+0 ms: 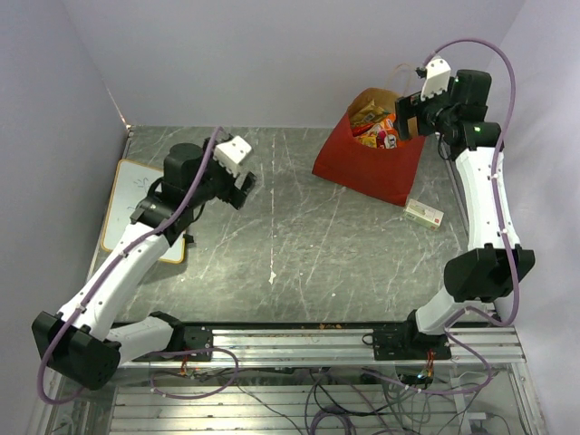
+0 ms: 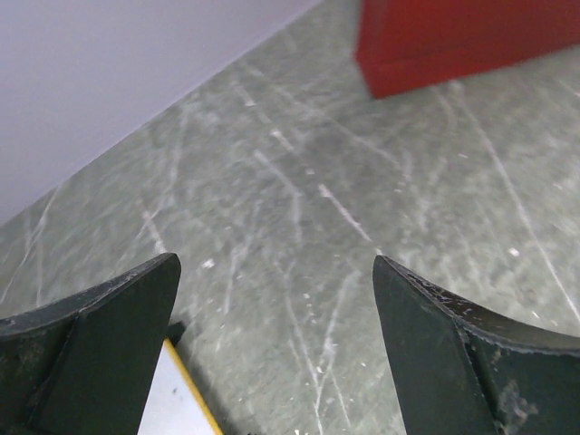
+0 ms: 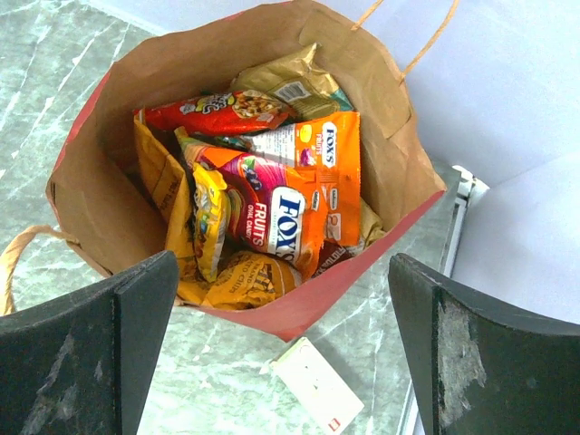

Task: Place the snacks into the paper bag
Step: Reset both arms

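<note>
Far to the left of the paper bag (image 1: 367, 168), a flat white board (image 1: 145, 210) lies on the grey marbled worktop (image 1: 299, 245). The left tool (image 2: 276, 272) hovers over bare worktop between the board and the bag, well apart from the bag. Its 2 fingers (image 2: 100, 344) stand wide apart with nothing between them, and a corner of the bag's red side shows at the top of its wrist view. The bag itself sits on the worktop close to the back wall, red outside, brown inside, mouth gaping open. The snacks (image 3: 272, 190) are piled inside it: a red pack (image 3: 213, 111) and a tan bag (image 3: 290, 77) deepest in, an orange Fox's Fruits pack (image 3: 304, 199) on top in the middle, and yellow packets (image 3: 208, 231) against one side wall of the bag. A twisted paper handle (image 3: 18, 258) hangs off the bag's rim. A small white box (image 1: 423, 213) lies on the worktop just beside the bag's near right corner. The right tool (image 3: 283, 267) hangs directly above the bag's mouth, fingers spread wide and holding nothing.
</note>
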Robot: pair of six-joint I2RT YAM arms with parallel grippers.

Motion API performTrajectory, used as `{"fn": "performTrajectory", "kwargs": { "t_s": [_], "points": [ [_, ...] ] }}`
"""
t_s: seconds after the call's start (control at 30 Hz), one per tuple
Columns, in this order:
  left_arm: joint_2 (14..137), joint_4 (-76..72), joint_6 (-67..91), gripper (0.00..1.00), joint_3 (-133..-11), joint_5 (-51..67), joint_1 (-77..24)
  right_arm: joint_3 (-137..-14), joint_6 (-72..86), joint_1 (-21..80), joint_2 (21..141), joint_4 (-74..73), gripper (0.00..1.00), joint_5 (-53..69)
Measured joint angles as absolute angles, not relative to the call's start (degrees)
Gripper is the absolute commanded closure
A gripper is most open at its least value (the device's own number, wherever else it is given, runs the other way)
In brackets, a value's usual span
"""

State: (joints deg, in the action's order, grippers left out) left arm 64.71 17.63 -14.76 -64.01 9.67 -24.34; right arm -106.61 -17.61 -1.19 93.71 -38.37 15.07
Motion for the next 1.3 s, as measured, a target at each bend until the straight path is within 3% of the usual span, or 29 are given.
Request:
{"fn": "performTrajectory", "kwargs": {
  "t_s": [0.33, 0.6, 0.97, 1.3],
  "points": [
    [60.49, 14.20, -5.61, 0.01, -63.53, -2.13, -14.87, -98.76, -15.73, -1.17, 87.96, -39.18, 0.00, 12.40],
    [55.83, 13.21, -4.86, 0.01, -63.37, -7.68, -13.21, -82.98, -11.99, -1.19, 76.03, -37.01, 0.00, 6.90],
    [49.80, 21.69, -5.32, 0.01, -67.85, -13.87, -12.67, -70.76, -9.52, -1.19, 59.79, -31.68, 0.00, 10.26],
    [38.79, 20.40, -6.39, 0.01, -60.20, -14.76, -11.86, -62.63, -7.70, -1.28, 47.40, -24.08, 0.00, 11.40]
  ]
}}
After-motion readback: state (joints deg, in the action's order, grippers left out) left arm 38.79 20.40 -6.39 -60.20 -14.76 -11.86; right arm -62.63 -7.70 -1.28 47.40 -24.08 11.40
